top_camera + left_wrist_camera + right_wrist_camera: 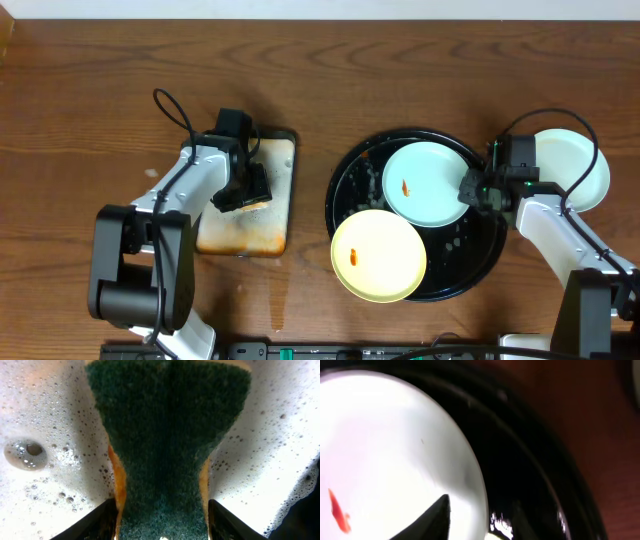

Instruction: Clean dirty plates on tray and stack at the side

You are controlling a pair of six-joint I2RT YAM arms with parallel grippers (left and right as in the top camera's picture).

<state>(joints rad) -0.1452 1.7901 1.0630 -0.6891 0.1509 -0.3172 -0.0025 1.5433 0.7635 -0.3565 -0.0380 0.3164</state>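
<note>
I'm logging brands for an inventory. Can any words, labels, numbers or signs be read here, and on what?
None. The blue plate, yellow plate, tray, sponge and pan show no readable text in any view.

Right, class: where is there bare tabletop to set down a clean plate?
Bare wood spans the far edge beyond pan and tray, and left of the left gripper. The strip between them is narrow. The tray is crowded: mint plate, yellow plate, right gripper.
</note>
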